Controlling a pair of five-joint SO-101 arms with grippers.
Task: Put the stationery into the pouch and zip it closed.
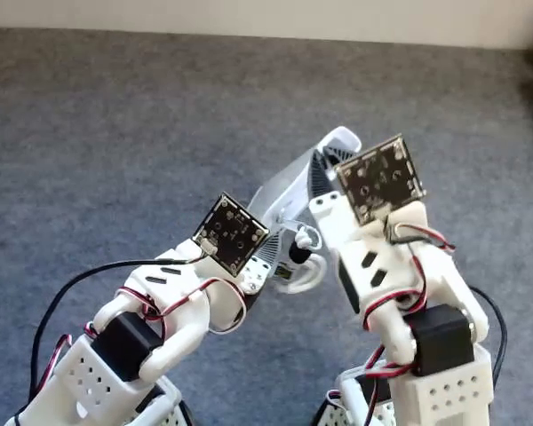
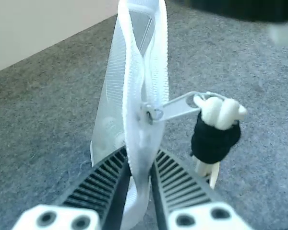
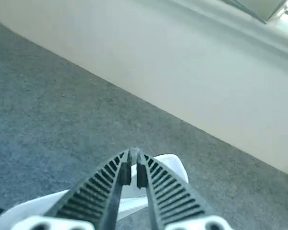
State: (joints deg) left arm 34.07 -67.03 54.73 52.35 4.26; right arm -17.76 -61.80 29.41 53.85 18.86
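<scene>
pouch (image 1: 289, 182) is held up over the grey carpet (image 1: 115, 133) between both arms | left gripper (image 2: 140, 155) is clamped on its zip edge, near the zip pull (image 2: 175, 108) | right gripper (image 3: 133, 155) is pinched shut on its far end

The pouch (image 2: 116, 86) is frosted, see-through plastic with a fine ribbed texture, and its zip pull (image 2: 175, 108) is white. The pads (image 2: 175, 177) of my left end effector (image 2: 141, 158) are matt black ribbed plastic. The desk (image 2: 43, 120) is rough grey felt.
</scene>
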